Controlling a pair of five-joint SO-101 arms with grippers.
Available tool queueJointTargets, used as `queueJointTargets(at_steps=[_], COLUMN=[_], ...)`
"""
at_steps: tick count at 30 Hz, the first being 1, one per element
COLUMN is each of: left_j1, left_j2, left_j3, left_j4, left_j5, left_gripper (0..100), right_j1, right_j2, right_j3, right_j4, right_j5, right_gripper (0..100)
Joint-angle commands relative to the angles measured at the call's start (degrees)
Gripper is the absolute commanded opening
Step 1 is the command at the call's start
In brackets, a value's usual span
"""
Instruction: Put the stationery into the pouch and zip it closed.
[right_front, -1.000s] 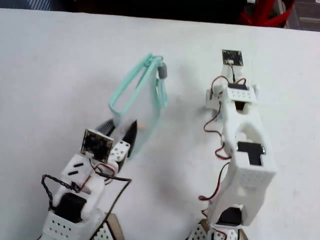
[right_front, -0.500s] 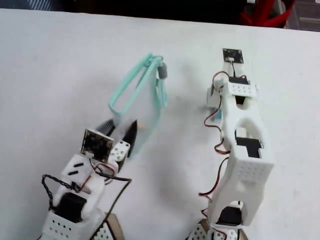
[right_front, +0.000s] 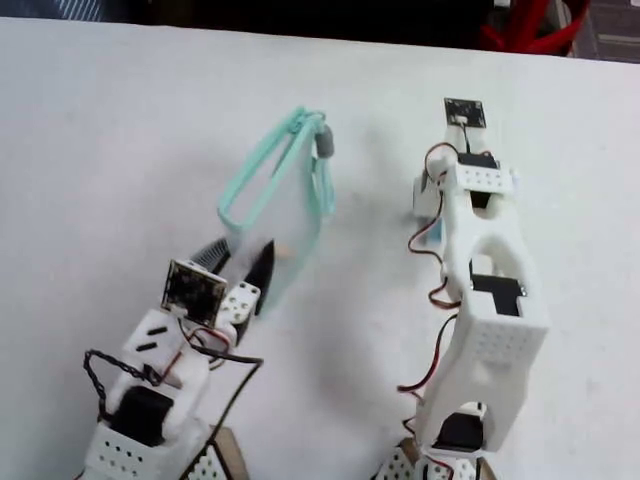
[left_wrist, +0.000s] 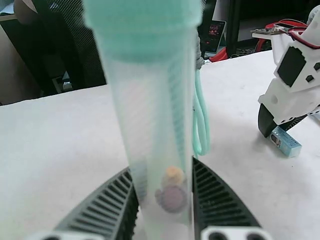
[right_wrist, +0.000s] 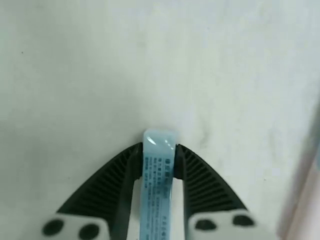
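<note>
The right gripper (right_wrist: 159, 150) has its jaws drawn in tight on either side of a small blue block (right_wrist: 159, 175), an eraser by the look of it, with the block's end poking out past the tips. It is down at the table (right_front: 120, 150), well off to the side of the pouch (right_front: 285, 215), on the side where its cord hangs.

A second ago that arm sat a touch differently. Over the first half second its wrist shifted a little and a sliver of blue came into sight on the edge facing the pouch. Since then it has not budged. To me that reads as the grasp being made and the arm pausing before a lift.

The left gripper (left_wrist: 162, 167) has not moved at all. Its two fingers are clamped on the lower end of the pouch, holding it up off the table with the mint-green rim at the far end from the gripper. Something small, orange and purplish (left_wrist: 172, 190), sits inside near the jaws.

So one piece is likely in already. The blue block has yet to be carried across to the pouch's mouth, and the zipping is not begun.
</note>
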Motion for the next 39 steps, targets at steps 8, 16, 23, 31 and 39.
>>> queueJointTargets(at_steps=[8, 16, 23, 31, 39], left_j1=[0.48, 0.40, 0.04, 0.22, 0.48], left_j2=[0.22, 0.22, 0.22, 0.22, 0.22], left_j3=[0.18, 0.35, 0.44, 1.23, 1.14], left_j4=[-1.14, -1.14, -1.14, -1.14, -1.14], left_j5=[0.35, 0.35, 0.18, -3.60, -3.60], left_gripper=[12, 12, 12, 12, 12], right_j1=[-4.09, -9.54, -17.27, -26.68, -38.73], right_j2=[-25.45, -46.73, -64.84, -74.24, -73.98], right_j3=[-1.93, -1.85, -1.49, -1.41, -1.41], right_j4=[6.55, 11.82, 18.51, 23.60, 10.51], right_j5=[-0.18, -0.18, -0.18, -0.18, -0.18], right_gripper=[1.7, 1.7, 1.7, 1.7, 1.8])
